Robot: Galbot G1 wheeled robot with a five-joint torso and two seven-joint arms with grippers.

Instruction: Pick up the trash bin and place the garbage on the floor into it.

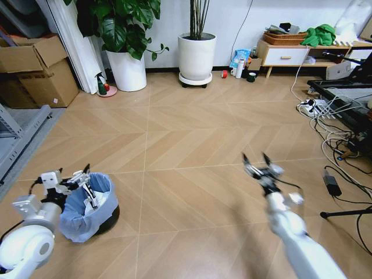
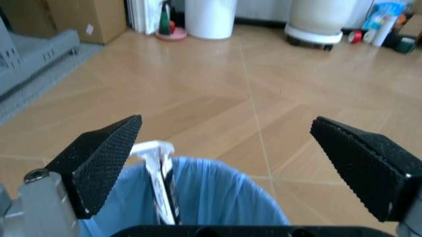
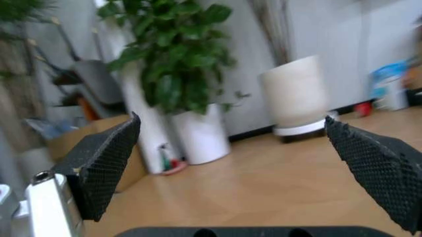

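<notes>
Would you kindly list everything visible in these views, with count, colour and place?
Trash bin: one, dark, light-blue liner, floor near left.
Strip: one, black-white, inside bin.
Plant pots: two, white, far wall.
Spray bottle: one, green, by left pot.
Cardboard boxes: two, brown, far left.
Cabinet: one, wooden, far right.
Power strip: one, white, with cables, right.
Left pincer: open, over bin rim.
Right pincer: open, above bare floor.
</notes>
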